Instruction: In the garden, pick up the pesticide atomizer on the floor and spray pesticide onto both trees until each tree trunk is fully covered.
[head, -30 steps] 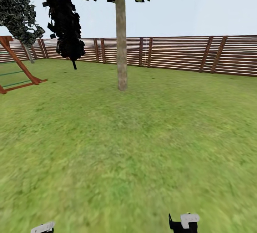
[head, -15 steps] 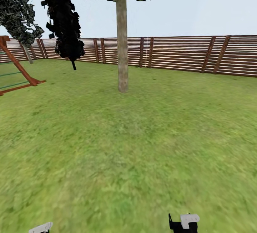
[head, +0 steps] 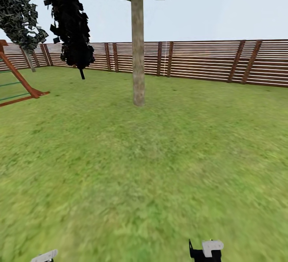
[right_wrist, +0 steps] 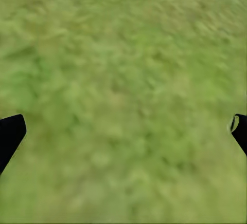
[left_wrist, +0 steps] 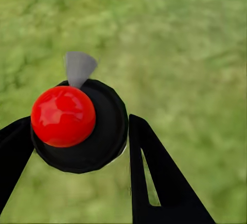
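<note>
One tree trunk (head: 138, 53) ahead on open lawn (head: 160, 154); left claw (left_wrist: 77, 147) clamps pesticide atomizer (left_wrist: 77, 124), right claw (right_wrist: 123, 131) spread

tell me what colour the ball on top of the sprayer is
Glossy red, clearest in the left wrist view.

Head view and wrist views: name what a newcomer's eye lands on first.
The tall grey-tan tree trunk rises mid-lawn, ahead of the robot, with the brown slat fence behind it. In the left wrist view, the pesticide atomizer, with its glossy red top, sits between the left gripper fingers above grass. A near-black cypress stands further left.
</note>
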Motion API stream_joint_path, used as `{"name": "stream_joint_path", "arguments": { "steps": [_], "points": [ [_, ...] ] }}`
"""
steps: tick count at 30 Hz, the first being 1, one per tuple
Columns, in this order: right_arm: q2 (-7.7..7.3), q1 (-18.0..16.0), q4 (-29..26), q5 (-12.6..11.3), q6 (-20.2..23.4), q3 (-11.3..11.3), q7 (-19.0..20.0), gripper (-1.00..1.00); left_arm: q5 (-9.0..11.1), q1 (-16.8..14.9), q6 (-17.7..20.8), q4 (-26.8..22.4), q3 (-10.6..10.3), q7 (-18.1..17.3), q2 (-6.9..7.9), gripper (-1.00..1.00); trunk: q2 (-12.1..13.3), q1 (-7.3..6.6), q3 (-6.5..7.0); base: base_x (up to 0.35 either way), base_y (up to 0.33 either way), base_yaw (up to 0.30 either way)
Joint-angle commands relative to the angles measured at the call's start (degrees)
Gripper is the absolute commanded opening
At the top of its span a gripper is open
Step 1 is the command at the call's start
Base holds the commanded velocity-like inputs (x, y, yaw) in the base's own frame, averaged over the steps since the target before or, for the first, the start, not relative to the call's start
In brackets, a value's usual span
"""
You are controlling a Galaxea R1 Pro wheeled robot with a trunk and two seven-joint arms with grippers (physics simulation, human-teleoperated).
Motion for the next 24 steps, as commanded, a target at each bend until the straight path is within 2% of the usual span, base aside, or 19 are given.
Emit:
{"name": "stream_joint_path", "arguments": {
  "steps": [1, 24],
  "points": [
    [-0.01, -0.03, 0.03, -0.41, -0.13, 0.5, -0.18, 1.0, -0.46, -0.04, -0.21, 0.05, 0.5, -0.25, -0.07, -1.0, -0.02, 0.03, -0.05, 0.338, 0.076, 0.0],
    [0.06, -0.03, 0.03, -0.41, -0.05, 0.52, -0.18, 1.0, -0.47, -0.06, -0.21, 0.09, 0.4, -0.47, -0.25, -1.0, -0.02, 0.03, -0.05, 0.339, 0.076, 0.0]
  ]
}}
